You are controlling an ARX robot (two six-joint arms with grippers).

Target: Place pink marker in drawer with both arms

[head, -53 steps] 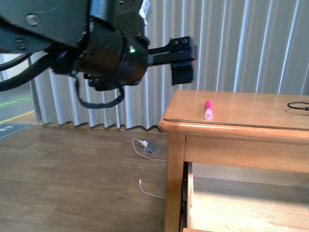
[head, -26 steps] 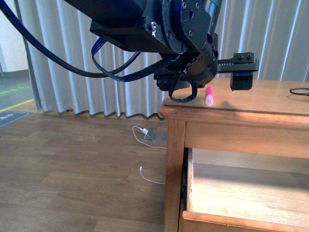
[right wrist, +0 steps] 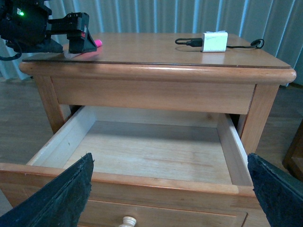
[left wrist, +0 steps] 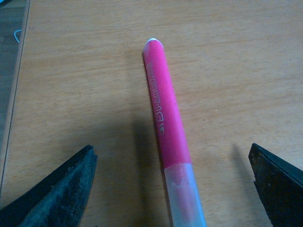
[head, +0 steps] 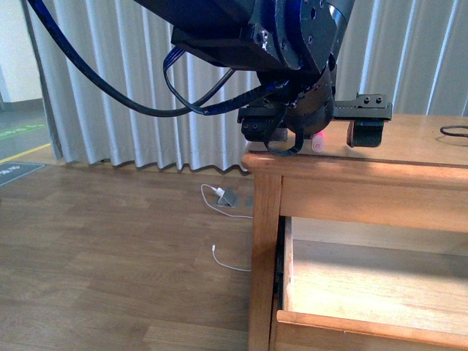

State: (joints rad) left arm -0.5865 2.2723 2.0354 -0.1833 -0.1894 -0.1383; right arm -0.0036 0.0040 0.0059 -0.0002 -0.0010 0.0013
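Grey curtain (head: 146, 88) behind, honey-wood desk (head: 409, 157) ahead: my left hand (left wrist: 171, 158) has arrived.

Within the last second I've swung it over and down. It now stands wide astride the pink marker (left wrist: 165, 118), which lies flat on the desk, so closing should come next. The drawer (right wrist: 156, 151) gapes at 6 o'clock, my right hand (right wrist: 169, 161) wide before it. The charger (right wrist: 214, 41), at the marker's 3 o'clock, sits well apart.

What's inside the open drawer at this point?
Only bare pale wood shows inside the drawer; the pink marker lies on the dresser top. The strip just behind the drawer's front panel is hidden.
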